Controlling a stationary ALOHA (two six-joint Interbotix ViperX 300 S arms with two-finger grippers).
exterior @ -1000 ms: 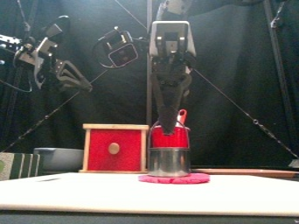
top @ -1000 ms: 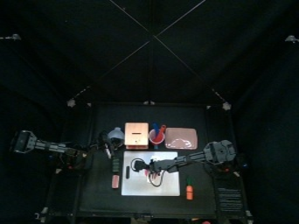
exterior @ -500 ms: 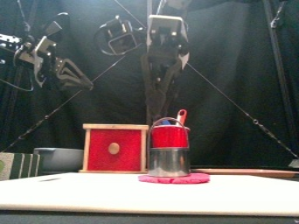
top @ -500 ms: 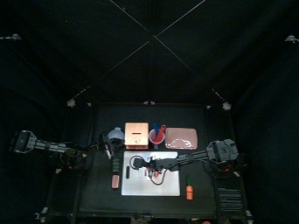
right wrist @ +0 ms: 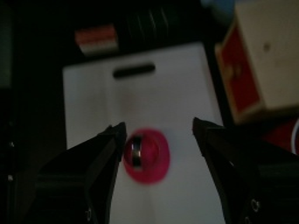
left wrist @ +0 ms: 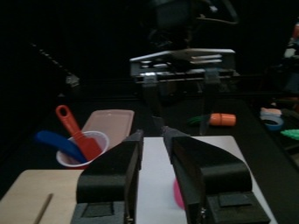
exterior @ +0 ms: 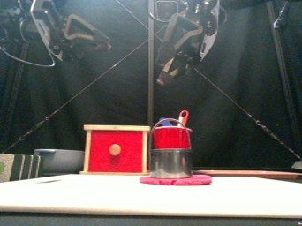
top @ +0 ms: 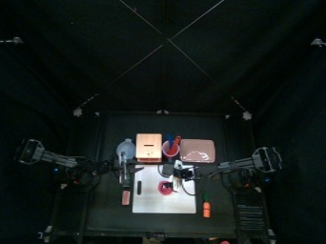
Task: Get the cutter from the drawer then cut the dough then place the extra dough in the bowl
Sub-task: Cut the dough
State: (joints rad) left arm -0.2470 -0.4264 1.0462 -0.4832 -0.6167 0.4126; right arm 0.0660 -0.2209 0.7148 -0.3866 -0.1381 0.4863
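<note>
A round metal cutter (exterior: 171,162) stands upright on the flat pink dough (exterior: 176,180) on the white cutting board (exterior: 141,196). In the right wrist view the cutter (right wrist: 139,149) and dough (right wrist: 149,160) lie between my wide-open jaws, well below them. My right gripper (exterior: 177,55) hangs high above the cutter, open and holding nothing. My left gripper (exterior: 65,33) is raised at the left, slightly open and holding nothing. The wooden box (exterior: 117,150) with its red drawer front is shut. The blue-grey bowl (exterior: 56,161) sits left of it.
Behind the cutter stands a red cup (exterior: 172,139) holding toy knives, with the pink tray (top: 199,149) to its right. An orange toy (top: 205,207) lies off the board's right edge and a small red one (top: 126,197) off its left edge.
My right gripper let go of the cutter and rose. The cutter stays standing on the dough. My left gripper also moved up.
</note>
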